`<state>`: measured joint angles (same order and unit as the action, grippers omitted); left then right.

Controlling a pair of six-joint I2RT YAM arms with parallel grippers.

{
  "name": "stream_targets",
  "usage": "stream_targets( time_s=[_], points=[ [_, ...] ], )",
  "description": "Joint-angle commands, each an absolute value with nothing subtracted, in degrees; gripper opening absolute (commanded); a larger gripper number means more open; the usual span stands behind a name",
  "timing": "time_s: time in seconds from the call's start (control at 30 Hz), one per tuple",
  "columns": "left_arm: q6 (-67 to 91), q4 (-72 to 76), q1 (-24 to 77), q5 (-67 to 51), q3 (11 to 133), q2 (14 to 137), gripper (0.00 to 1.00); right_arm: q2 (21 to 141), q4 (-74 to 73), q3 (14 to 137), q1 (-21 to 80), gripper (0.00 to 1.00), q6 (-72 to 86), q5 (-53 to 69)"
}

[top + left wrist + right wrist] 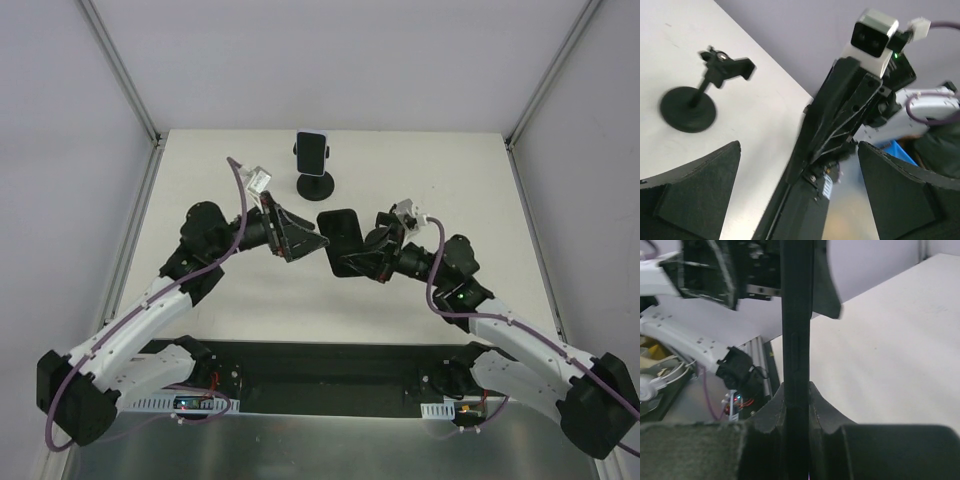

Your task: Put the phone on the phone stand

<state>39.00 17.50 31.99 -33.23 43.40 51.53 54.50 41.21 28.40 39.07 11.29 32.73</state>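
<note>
Right fingers (pixel 900 452) tight around phone (pixel 796 340)

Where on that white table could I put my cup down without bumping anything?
Bare table lies right of the phone stand, out to the edge, and left of it too. The middle is crowded: the left hand and right hand meet at the phone, just before the stand.

Overhead view, close wrist views, sharing phone (pixel 341 236)

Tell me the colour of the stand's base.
Black. The stand base shows best in the left wrist view.
</note>
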Motion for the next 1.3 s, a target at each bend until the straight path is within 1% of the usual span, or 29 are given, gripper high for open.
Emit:
stream_targets(
  time_s=[0.0, 0.03, 0.1, 0.17, 0.2, 0.23, 0.3, 0.4, 0.5, 0.57, 0.63, 0.67, 0.77, 0.83, 0.87, 0.93, 0.97, 1.0, 1.03, 1.07, 1.1, 1.13, 1.17, 1.2, 1.23, 1.27],
  points=[
    [46.31, 37.76, 32.86, -51.93, 44.82, 58.87, 0.99, 46.60, 43.34, 26.99, 38.94, 0.01, 14.94, 39.82],
    [46.93, 40.58, 33.39, -52.81, 45.00, 59.76, 0.98, 45.71, 42.63, 26.90, 38.94, 0.01, 14.94, 40.08],
    [46.76, 40.52, 34.53, -53.17, 46.05, 60.99, 0.89, 43.61, 40.27, 27.07, 38.94, 0.01, 14.94, 40.34],
    [47.80, 42.97, 34.89, -52.91, 45.97, 61.35, 0.77, 42.72, 38.85, 27.42, 39.02, 0.01, 14.94, 40.87],
    [48.16, 43.50, 35.07, -52.91, 45.97, 61.17, 0.68, 41.58, 37.63, 27.42, 38.94, 0.01, 14.77, 40.87],
    [48.43, 44.11, 35.24, -52.82, 45.97, 61.17, 0.65, 40.96, 36.83, 27.42, 38.94, 0.01, 14.59, 40.78],
    [48.43, 44.12, 35.51, -52.56, 46.14, 60.74, 0.65, 39.82, 34.73, 27.77, 39.02, 0.01, 14.06, 40.78],
    [48.34, 44.12, 36.91, -52.65, 46.67, 60.91, 0.69, 39.64, 34.19, 27.95, 38.94, 0.01, 14.41, 41.40],
    [47.73, 43.42, 38.32, -52.47, 47.20, 60.91, 0.68, 39.46, 33.66, 27.95, 38.85, 0.01, 14.68, 41.31],
    [46.85, 42.37, 39.02, -52.03, 47.98, 61.08, 0.61, 39.11, 33.66, 28.04, 39.11, 0.01, 14.85, 41.48],
    [46.23, 40.61, 39.46, -51.60, 48.69, 61.43, 0.52, 39.20, 33.58, 27.86, 39.20, 0.01, 15.12, 41.14],
    [45.88, 40.26, 39.55, -51.59, 49.21, 61.61, 0.42, 39.20, 33.57, 27.86, 39.11, 0.01, 15.03, 40.96],
    [44.83, 38.85, 40.25, -51.68, 50.36, 62.22, 0.34, 38.59, 33.14, 28.04, 39.11, 0.01, 15.12, 40.08],
    [44.12, 37.80, 40.95, -51.68, 50.80, 62.49, 0.32, 38.41, 32.87, 28.12, 39.11, 0.01, 15.12, 39.64],
    [43.60, 37.62, 41.04, -51.68, 50.97, 62.66, 0.28, 38.32, 32.87, 28.47, 39.20, 0.00, 15.12, 39.64],
    [43.42, 37.44, 41.31, -51.51, 51.41, 62.93, 0.19, 39.02, 32.43, 28.83, 39.20, 0.01, 15.03, 40.34],
    [42.90, 36.92, 41.31, -51.33, 51.76, 62.84, 0.13, 39.11, 32.17, 28.92, 39.03, 0.01, 14.86, 40.52],
    [42.46, 36.31, 41.31, -51.24, 52.29, 63.10, 0.00, 39.20, 31.04, 29.26, 39.11, 0.01, 14.51, 40.34],
    [41.93, 35.34, 41.48, -51.07, 53.86, 63.11, 0.00, 39.11, 29.11, 29.70, 39.02, 0.01, 13.72, 38.34],
    [40.01, 31.07, 41.40, -50.37, 55.01, 63.28, 0.00, 38.59, 22.91, 30.32, 39.11, 0.22, 11.27, 36.32],
    [38.34, 27.55, 41.40, -47.93, 56.41, 63.46, 0.00, 37.89, 19.11, 32.06, 39.02, 0.36, 10.12, 33.60],
    [36.06, 23.07, 41.48, -44.94, 60.52, 63.46, 0.00, 37.36, 14.72, 32.95, 39.02, 0.62, 8.89, 25.05],
    [31.08, 16.94, 41.48, -41.52, 62.99, 63.46, 0.00, 36.74, 5.28, 34.18, 39.02, 0.71, 7.92, 19.13],
    [28.94, 9.74, 41.40, -35.74, 65.02, 63.89, 0.00, 35.43, 0.84, 35.06, 39.02, 0.79, 7.82, 12.72],
    [26.74, 6.80, 41.31, -33.94, 68.95, 64.24, 0.00, 34.72, -3.82, 36.63, 39.02, 0.91, 8.52, -0.39],
    [22.37, 4.77, 41.31, -32.97, 71.08, 64.77, 0.00, 34.02, -10.83, 37.09, 38.76, 0.96, 9.13, -6.88]
  ],
)
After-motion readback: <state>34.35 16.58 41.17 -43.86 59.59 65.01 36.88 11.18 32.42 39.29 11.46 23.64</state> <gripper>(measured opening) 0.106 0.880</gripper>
